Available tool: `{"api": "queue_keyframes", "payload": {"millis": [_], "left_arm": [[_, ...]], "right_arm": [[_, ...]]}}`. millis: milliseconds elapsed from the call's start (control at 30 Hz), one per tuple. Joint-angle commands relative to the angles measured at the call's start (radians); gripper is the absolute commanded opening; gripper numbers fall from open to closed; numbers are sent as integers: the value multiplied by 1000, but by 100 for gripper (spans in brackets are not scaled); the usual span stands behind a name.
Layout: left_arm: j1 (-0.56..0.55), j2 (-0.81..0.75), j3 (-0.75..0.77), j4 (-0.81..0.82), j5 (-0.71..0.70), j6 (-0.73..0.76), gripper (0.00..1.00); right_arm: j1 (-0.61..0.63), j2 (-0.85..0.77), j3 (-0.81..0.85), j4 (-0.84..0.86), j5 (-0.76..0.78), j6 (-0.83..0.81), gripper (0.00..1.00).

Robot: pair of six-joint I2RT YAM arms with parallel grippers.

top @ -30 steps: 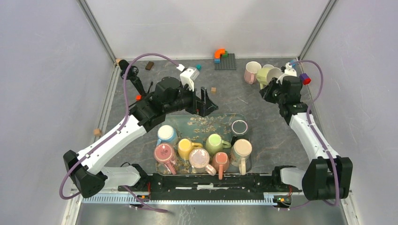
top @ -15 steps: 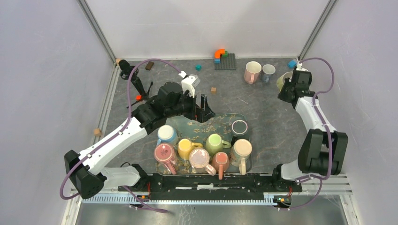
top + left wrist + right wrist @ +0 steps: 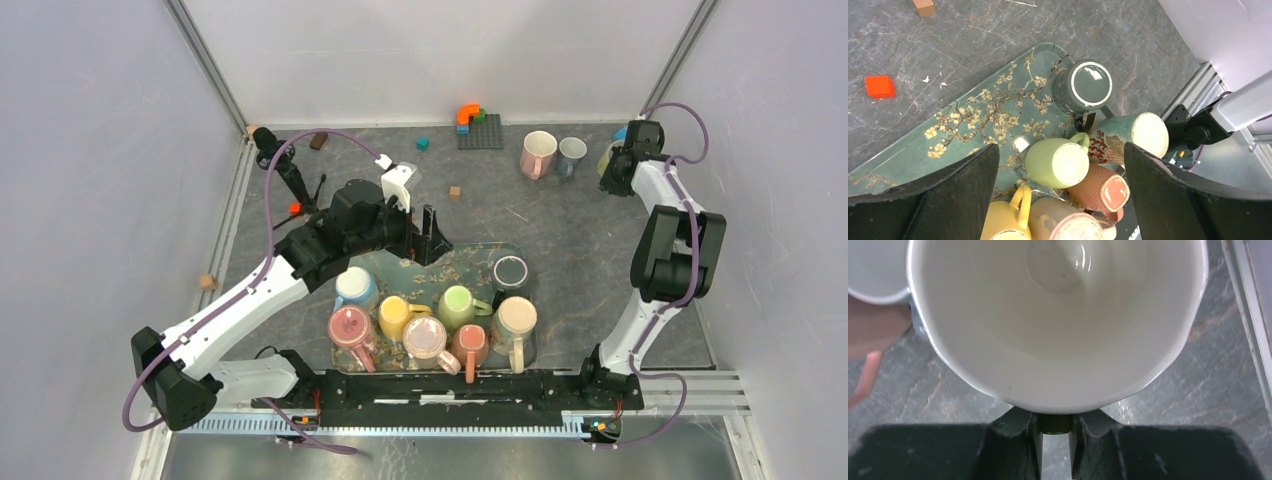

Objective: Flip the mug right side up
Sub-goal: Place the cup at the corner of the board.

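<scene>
A pale green mug [image 3: 1058, 315] with a white inside fills the right wrist view, mouth facing the camera. My right gripper [image 3: 1055, 427] is shut on its dark green handle [image 3: 1055, 424]. From above, this mug [image 3: 606, 160] and the right gripper [image 3: 614, 168] are at the back right corner, mostly hidden by the wrist. My left gripper [image 3: 1060, 150] hangs open above the floral tray [image 3: 973, 130], holding nothing. Below it several mugs stand bottom up, among them a light green mug [image 3: 1058, 162] and a grey-green mug [image 3: 1088, 85].
A pink mug [image 3: 538, 153] and a blue-grey mug [image 3: 572, 155] stand mouth up just left of the held mug. Toy bricks [image 3: 470, 118] lie at the back, an orange cube [image 3: 880, 86] and a wooden cube [image 3: 454, 191] near the tray [image 3: 400, 262]. The right wall is close.
The right arm has swung out to the back right corner, carrying the pale green mug away from the two upright mugs. The left gripper has drifted slightly left, still open.
</scene>
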Motion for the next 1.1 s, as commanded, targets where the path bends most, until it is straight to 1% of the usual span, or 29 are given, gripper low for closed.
{"api": "queue_keyframes", "payload": {"millis": [0,133,267,733,800,867,1067], "left_arm": [[2,-27,-8,8,-27,65,100],[2,-41,-23,20,-36,60,100],[4,-46,-25,24,-41,60,100],[10,-64,-40,26,-32,53,100],[10,-68,-43,27,-29,50,100],[10,-69,-44,30,-23,49,100],[11,-70,-47,30,-20,49,100]], "right_arm": [[-10,89,216,10,10,-31,0],[-11,171,330,-32,-26,-39,0],[-10,225,380,-44,-67,-19,0],[18,278,393,-83,-39,-58,0],[23,280,395,-88,-34,-60,4],[27,282,402,-95,-30,-62,10],[41,293,414,-115,-1,-73,34]]}}
